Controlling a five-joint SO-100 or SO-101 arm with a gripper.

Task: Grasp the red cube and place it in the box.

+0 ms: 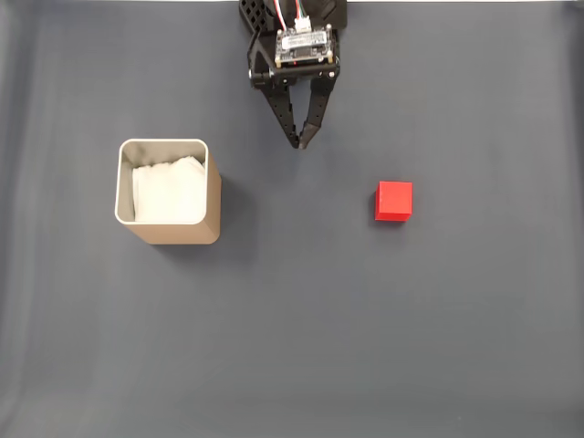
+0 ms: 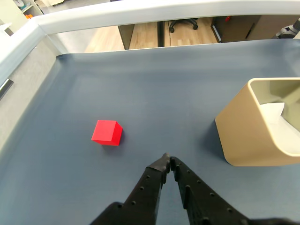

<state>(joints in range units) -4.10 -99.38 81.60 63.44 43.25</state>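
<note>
The red cube [image 1: 393, 201] lies on the dark mat, right of centre in the fixed view; in the wrist view the red cube [image 2: 107, 132] sits left of centre. The box [image 1: 168, 191] is a tan tin with white paper inside, standing at the left in the fixed view, and the box [image 2: 260, 123] shows at the right edge of the wrist view. My black gripper [image 1: 299, 142] hangs at the top centre, shut and empty, its tips meeting between box and cube. From the wrist, the gripper [image 2: 168, 161] points over bare mat, with the cube ahead to its left.
A dark grey-blue mat [image 1: 301, 319] covers the table. In the wrist view a raised pale border [image 2: 140, 11] runs along the mat's far and left sides, with a floor and chair legs beyond it.
</note>
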